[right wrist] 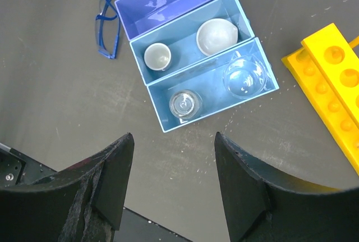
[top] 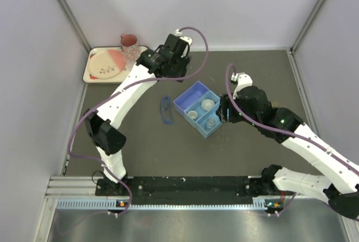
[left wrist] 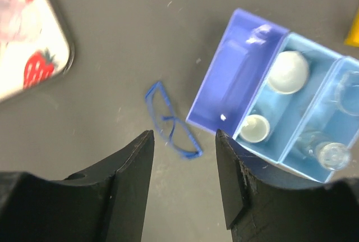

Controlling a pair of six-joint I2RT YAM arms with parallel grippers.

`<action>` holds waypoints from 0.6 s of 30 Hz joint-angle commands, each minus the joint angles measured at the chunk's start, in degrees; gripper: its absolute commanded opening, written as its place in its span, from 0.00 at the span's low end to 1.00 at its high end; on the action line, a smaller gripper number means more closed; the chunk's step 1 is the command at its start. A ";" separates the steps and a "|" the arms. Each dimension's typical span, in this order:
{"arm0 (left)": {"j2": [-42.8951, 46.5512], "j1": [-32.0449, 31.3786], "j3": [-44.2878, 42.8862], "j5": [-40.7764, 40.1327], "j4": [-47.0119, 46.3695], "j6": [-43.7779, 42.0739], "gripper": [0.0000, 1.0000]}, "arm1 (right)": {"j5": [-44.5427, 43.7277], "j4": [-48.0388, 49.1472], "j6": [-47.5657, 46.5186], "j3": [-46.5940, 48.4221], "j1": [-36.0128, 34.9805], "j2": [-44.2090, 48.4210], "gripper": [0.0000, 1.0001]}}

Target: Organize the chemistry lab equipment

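Observation:
The blue divided tray (top: pixel 192 97) lies mid-table. Its middle compartment holds two small white round dishes (right wrist: pixel 216 35) (right wrist: pixel 157 55). Its end compartment holds a small clear beaker (right wrist: pixel 185 103) and a clear domed glass piece (right wrist: pixel 244 76). The third, darker compartment is empty. Blue-rimmed goggles (top: pixel 166 110) lie on the table just left of the tray. My left gripper (top: pixel 175 69) hovers open and empty behind the tray; in its wrist view the goggles (left wrist: pixel 171 124) lie beyond its tips (left wrist: pixel 184 135). My right gripper (top: pixel 224 110) is open and empty at the tray's right side (right wrist: pixel 173 136). The yellow holed rack (right wrist: pixel 331 68) lies right of the tray. No glass rods show.
A cream strawberry-patterned tray (top: pixel 88 76) with a pink-and-cream plate (top: pixel 106 64) sits at the back left, with a pink mug (top: pixel 129 42) and a clear tumbler beside it. Walls enclose the table on three sides. A black rail (top: pixel 185 185) runs along the near edge.

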State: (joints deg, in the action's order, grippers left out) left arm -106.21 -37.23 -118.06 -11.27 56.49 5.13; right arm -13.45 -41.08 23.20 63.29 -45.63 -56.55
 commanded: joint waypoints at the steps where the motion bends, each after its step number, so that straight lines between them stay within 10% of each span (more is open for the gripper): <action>1: 2.49 0.06 7.03 -12.88 8.98 12.18 0.54 | 0.35 2.32 0.62 -1.06 -0.43 2.76 0.61; 18: 1.37 0.67 27.62 -15.81 3.02 26.51 0.54 | 2.56 -1.98 2.73 -2.64 -0.43 11.29 0.60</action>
State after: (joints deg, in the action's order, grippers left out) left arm -104.16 -36.86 -90.15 -26.48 64.07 28.51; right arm -11.20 -41.87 25.17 60.73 -45.65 -46.74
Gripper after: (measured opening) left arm 0.538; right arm 0.604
